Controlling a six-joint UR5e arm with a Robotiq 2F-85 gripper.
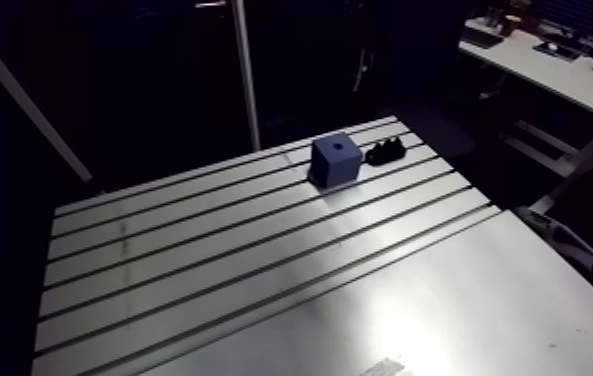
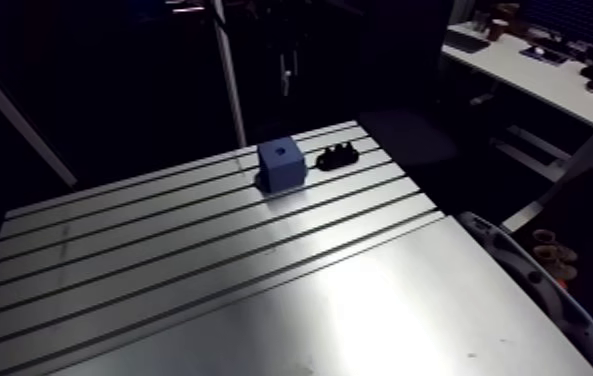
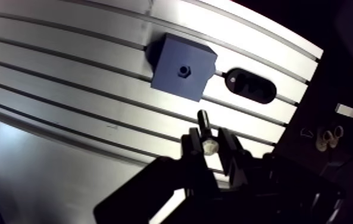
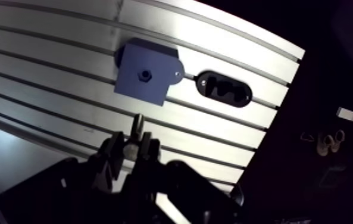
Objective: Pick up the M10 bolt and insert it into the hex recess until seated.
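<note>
I see the end effector [image 3: 209, 143] hanging over the counter [image 3: 65, 80], short of the blue block [image 3: 172, 80], clenched on the M10 bolt [image 3: 203, 124], whose shank points toward the hex recess [image 3: 183, 70].

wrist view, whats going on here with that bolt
The robot's gripper is shut on the M10 bolt, with the bolt's shank sticking out past the fingertips. The blue block with the hex recess sits on the slotted table ahead of the gripper, and the bolt is not yet in the recess. A black oval holder lies beside the block.
</note>
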